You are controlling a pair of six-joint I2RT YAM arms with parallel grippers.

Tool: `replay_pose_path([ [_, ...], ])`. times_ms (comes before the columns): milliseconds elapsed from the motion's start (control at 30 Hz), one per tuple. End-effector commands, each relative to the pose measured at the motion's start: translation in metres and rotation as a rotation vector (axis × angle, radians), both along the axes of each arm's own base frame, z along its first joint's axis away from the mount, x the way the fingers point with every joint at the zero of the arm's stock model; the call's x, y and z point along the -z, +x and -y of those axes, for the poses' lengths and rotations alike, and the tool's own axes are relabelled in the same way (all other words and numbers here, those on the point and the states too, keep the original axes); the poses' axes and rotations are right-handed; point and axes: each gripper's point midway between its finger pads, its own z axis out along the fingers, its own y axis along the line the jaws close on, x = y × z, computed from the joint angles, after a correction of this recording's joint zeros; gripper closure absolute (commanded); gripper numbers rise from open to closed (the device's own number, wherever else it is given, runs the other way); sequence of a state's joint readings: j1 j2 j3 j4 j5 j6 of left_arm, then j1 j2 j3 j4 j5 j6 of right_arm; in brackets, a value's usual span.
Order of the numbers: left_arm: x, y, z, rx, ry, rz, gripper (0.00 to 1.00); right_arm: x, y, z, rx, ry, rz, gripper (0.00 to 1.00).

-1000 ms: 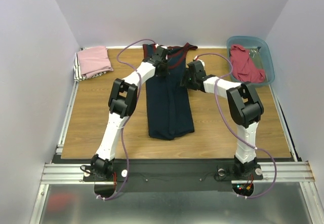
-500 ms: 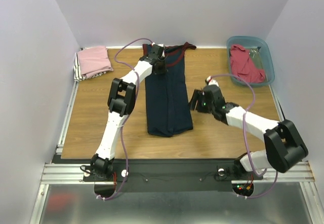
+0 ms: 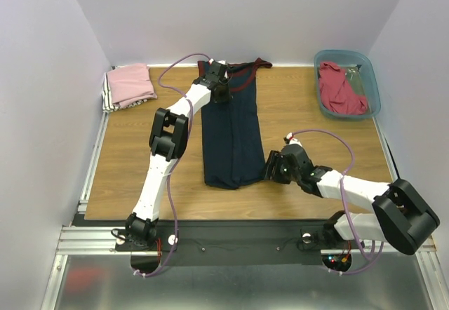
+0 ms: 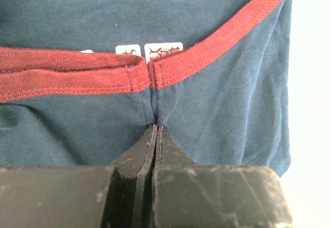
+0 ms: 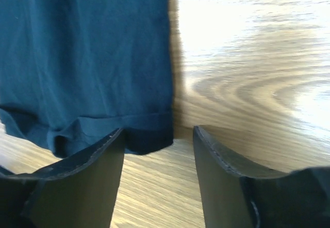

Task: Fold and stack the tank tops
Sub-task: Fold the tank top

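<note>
The navy tank top with maroon trim lies folded lengthwise in a long strip on the wooden table. My left gripper is at its far end. In the left wrist view its jaws are shut, pinching a pucker of navy cloth just below the maroon trim. My right gripper is low at the strip's near right corner. In the right wrist view it is open, with the navy hem corner just inside the left finger.
A folded pink top lies on a striped cloth at the far left. A red top lies in the teal bin at the far right. White walls close in the table on three sides.
My right arm has swung from the top's upper right edge down to its near right corner. The left gripper has stayed at the far end.
</note>
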State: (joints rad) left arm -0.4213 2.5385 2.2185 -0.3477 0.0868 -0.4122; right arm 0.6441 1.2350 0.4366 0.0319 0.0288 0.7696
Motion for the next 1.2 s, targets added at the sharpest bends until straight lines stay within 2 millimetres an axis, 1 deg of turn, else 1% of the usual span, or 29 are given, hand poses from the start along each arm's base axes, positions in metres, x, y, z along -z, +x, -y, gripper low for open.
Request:
replay_pose_path([
  [0, -0.007, 0.010, -0.009, -0.033, 0.000, 0.030, 0.96, -0.008, 0.001, -0.020, -0.010, 0.084, 0.015, 0.43],
  [67, -0.008, 0.010, -0.010, -0.036, 0.000, 0.032, 0.96, -0.003, -0.001, -0.022, -0.010, 0.089, 0.004, 0.47],
  [100, -0.008, 0.011, -0.010, -0.035, -0.003, 0.033, 0.96, 0.001, -0.004, -0.021, -0.008, 0.085, -0.009, 0.53],
  [167, -0.006, 0.011, -0.010, -0.034, -0.002, 0.030, 0.96, 0.002, -0.005, -0.019, 0.011, 0.087, -0.012, 0.61],
  [200, -0.006, 0.011, -0.010, -0.034, -0.003, 0.031, 0.96, 0.001, -0.005, -0.019, 0.016, 0.092, -0.007, 0.68],
  [233, -0.006, 0.011, -0.010, -0.033, -0.004, 0.030, 0.96, 0.001, -0.007, -0.017, 0.026, 0.094, -0.010, 0.77],
  [267, -0.004, 0.012, -0.011, -0.034, -0.001, 0.030, 0.96, 0.002, -0.010, -0.015, 0.028, 0.089, -0.018, 0.81],
  [300, -0.004, 0.012, -0.011, -0.032, -0.001, 0.029, 0.96, 0.000, -0.010, -0.012, 0.037, 0.085, -0.018, 0.85],
  [333, -0.004, 0.012, -0.011, -0.033, 0.000, 0.029, 0.96, -0.007, -0.009, -0.011, 0.048, 0.091, -0.002, 0.94],
  [367, -0.003, 0.012, -0.012, -0.035, 0.001, 0.028, 0.96, -0.004, -0.014, -0.005, 0.057, 0.064, -0.025, 0.96],
  [400, -0.003, 0.013, -0.013, -0.037, 0.002, 0.028, 0.96, -0.014, -0.011, -0.002, 0.076, 0.075, 0.003, 1.00],
  [467, -0.001, 0.015, -0.016, -0.043, 0.001, 0.026, 0.96, -0.012, -0.020, 0.008, 0.090, 0.047, -0.022, 1.00],
  [533, -0.002, 0.015, -0.017, -0.044, -0.002, 0.026, 0.96, -0.021, -0.022, 0.010, 0.098, 0.070, -0.004, 1.00],
  [600, -0.003, 0.017, -0.018, -0.047, -0.007, 0.029, 0.96, -0.020, -0.026, 0.013, 0.103, 0.068, -0.013, 0.98],
  [633, -0.004, 0.017, -0.016, -0.041, -0.015, 0.030, 0.95, -0.020, -0.028, 0.013, 0.100, 0.071, -0.016, 0.88],
  [700, -0.010, 0.018, -0.013, -0.030, -0.030, 0.042, 0.96, -0.016, -0.031, 0.015, 0.098, 0.069, -0.024, 0.79],
  [733, -0.014, 0.017, -0.010, -0.019, -0.042, 0.045, 0.96, -0.015, -0.032, 0.015, 0.093, 0.067, -0.027, 0.72],
  [767, -0.016, 0.016, -0.009, -0.014, -0.047, 0.048, 0.95, -0.014, -0.032, 0.015, 0.094, 0.066, -0.030, 0.70],
  [800, -0.021, 0.017, -0.005, -0.002, -0.061, 0.059, 0.94, -0.016, -0.031, 0.016, 0.098, 0.066, -0.020, 0.66],
  [833, -0.023, 0.016, -0.004, 0.008, -0.066, 0.062, 0.90, -0.017, -0.031, 0.016, 0.097, 0.066, -0.019, 0.64],
  [867, -0.031, 0.016, -0.002, 0.019, -0.077, 0.076, 0.89, -0.018, -0.031, 0.016, 0.098, 0.065, -0.013, 0.62],
  [900, -0.033, 0.016, -0.002, 0.023, -0.079, 0.082, 0.86, -0.019, -0.031, 0.017, 0.103, 0.063, -0.011, 0.57],
  [933, -0.042, 0.016, 0.001, 0.038, -0.092, 0.095, 0.81, -0.023, -0.028, 0.019, 0.110, 0.061, 0.003, 0.55],
  [1000, -0.051, 0.014, 0.005, 0.061, -0.112, 0.111, 0.76, -0.028, -0.024, 0.020, 0.120, 0.052, 0.025, 0.51],
  [1033, -0.055, 0.014, 0.007, 0.068, -0.119, 0.116, 0.71, -0.036, -0.015, 0.022, 0.138, 0.037, 0.062, 0.50],
  [1100, -0.075, 0.013, 0.010, 0.085, -0.142, 0.151, 0.67, -0.043, -0.005, 0.025, 0.157, 0.011, 0.093, 0.48],
  [1133, -0.079, 0.013, 0.009, 0.086, -0.144, 0.159, 0.65, -0.048, 0.006, 0.025, 0.174, -0.022, 0.117, 0.47],
  [1167, -0.094, 0.012, 0.010, 0.089, -0.155, 0.181, 0.65, -0.049, 0.011, 0.026, 0.179, -0.043, 0.124, 0.47],
])
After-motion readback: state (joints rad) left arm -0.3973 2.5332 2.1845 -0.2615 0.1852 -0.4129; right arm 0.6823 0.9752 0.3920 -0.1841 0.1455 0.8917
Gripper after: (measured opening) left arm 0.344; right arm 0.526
